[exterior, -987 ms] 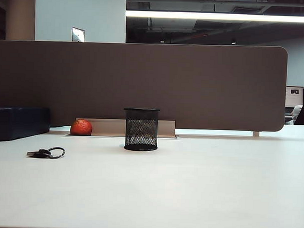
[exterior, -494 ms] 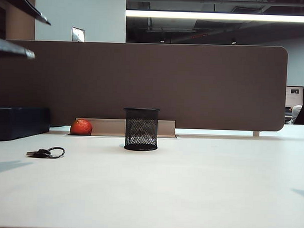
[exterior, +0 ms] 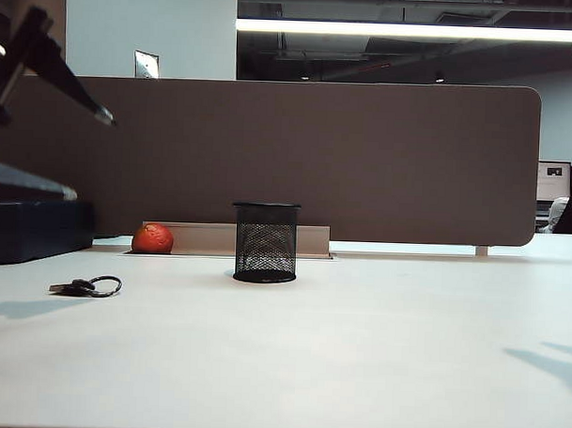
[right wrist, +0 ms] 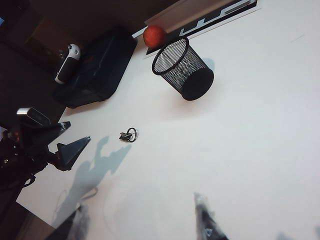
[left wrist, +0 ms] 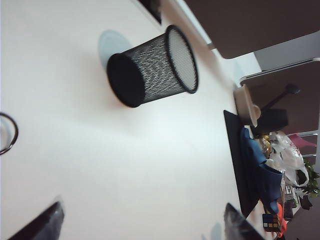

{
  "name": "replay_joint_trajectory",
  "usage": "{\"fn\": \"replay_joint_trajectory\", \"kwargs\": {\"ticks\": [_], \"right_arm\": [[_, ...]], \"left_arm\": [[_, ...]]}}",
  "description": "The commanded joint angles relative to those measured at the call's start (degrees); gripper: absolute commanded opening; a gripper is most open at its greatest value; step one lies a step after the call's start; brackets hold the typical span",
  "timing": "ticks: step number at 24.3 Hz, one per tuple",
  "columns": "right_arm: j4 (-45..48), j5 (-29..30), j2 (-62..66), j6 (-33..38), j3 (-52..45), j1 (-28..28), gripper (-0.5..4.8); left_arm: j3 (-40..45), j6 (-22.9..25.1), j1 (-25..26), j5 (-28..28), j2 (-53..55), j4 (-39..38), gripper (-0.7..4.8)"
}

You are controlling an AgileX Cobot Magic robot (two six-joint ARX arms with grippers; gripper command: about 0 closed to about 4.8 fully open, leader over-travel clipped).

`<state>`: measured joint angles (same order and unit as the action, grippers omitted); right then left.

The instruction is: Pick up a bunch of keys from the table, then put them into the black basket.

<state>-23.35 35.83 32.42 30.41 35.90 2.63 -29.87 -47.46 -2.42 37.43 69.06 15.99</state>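
Landmark: black basket (exterior: 265, 242), one wire-mesh cylinder with solid rim and base, upright on the smooth white counter (exterior: 356, 348).

Well left of basket: one bunch of keys (exterior: 85, 286), flat dark cluster with thin loop ring, lying on the counter. Left tool (exterior: 55, 112) hangs above and left of the keys, apart from them, fingers spread, empty.

Just left of basket, farther back: one round red-orange ball (exterior: 153, 238).

Right tool (right wrist: 145, 220) spread, empty, nearer than the basket.

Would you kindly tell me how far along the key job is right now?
Nothing is done yet: the small dark bunch of keys lies on the white table, apart from the black wire-mesh basket. In hand: the left gripper is open above the table near the keys. The right gripper is open, holding nothing. Grasping, lifting and dropping into the basket remain.
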Motion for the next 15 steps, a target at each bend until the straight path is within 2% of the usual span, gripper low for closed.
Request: {"fn": "replay_joint_trajectory", "kwargs": {"ticks": [1,8,15], "right_arm": [[1.6,0.6,0.5,0.0,0.3,0.1,2.75],[1.6,0.5,0.6,0.0,0.3,0.1,2.75],[1.6,0.6,0.6,0.0,0.3,0.1,2.75]], "left_arm": [[-0.3,0.0,-0.1,0.3,3.0,3.2,4.13],[-0.9,-1.3,-0.1,-0.5,8.2,7.3,4.13],[-6.9,-1.5,-0.2,-0.1,15.9,7.1,4.12]]}}
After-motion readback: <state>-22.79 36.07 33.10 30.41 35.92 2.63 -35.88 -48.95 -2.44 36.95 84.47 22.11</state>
